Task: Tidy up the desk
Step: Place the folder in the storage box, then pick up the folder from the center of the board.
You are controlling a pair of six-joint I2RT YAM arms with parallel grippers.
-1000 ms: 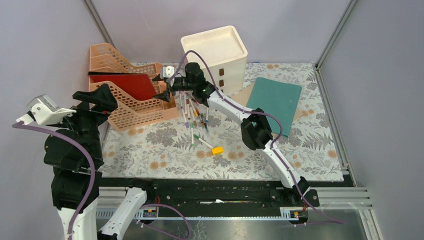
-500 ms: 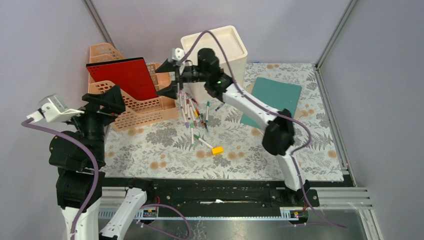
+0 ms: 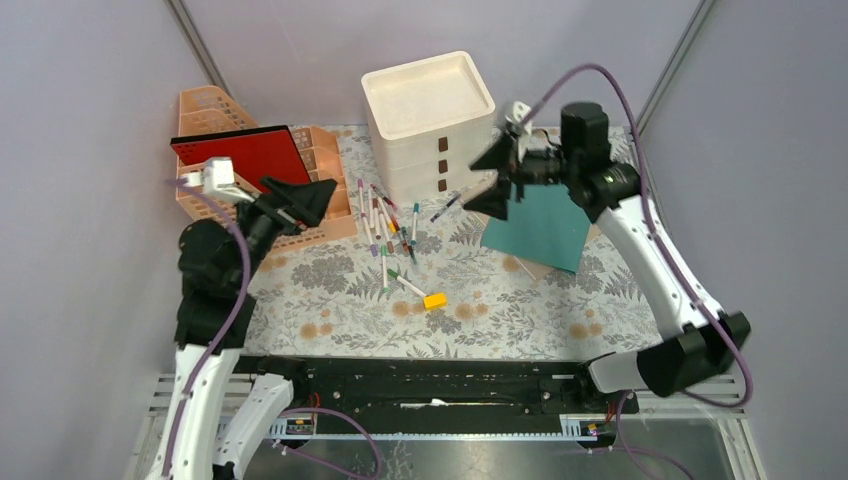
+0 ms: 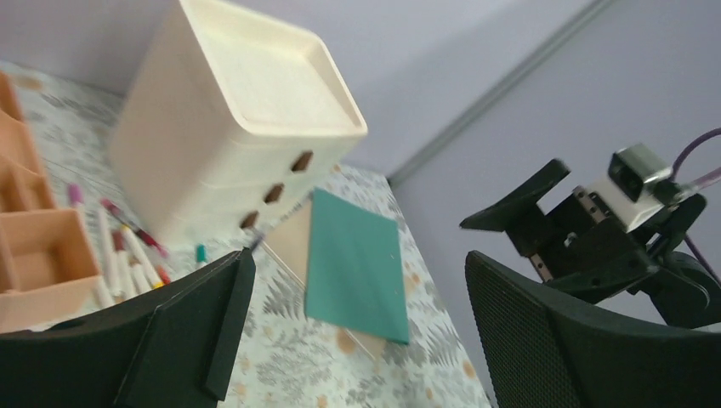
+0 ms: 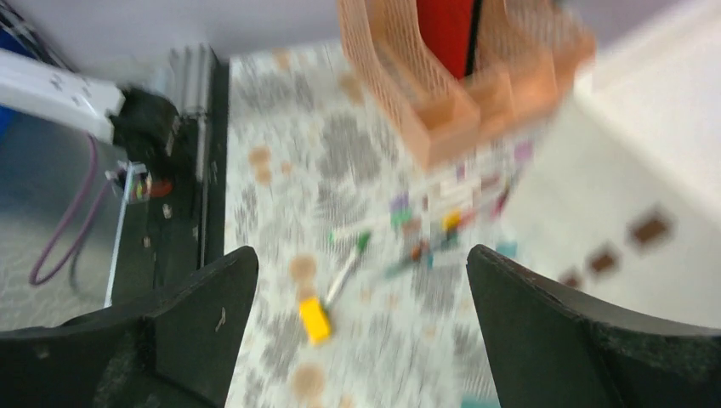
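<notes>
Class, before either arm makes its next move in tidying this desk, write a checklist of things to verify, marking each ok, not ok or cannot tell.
1. Left gripper open and empty: ok.
2. Right gripper open and empty: ok.
3. Flat red folder standing in the orange mesh file rack: ok.
4. Coloured marker pens put away: not ok, scattered on the floral-cloth desk.
5. Small yellow block put away: not ok, loose on the desk.
6. Room in the cream three-drawer box: cannot tell, its drawers look shut.
</notes>
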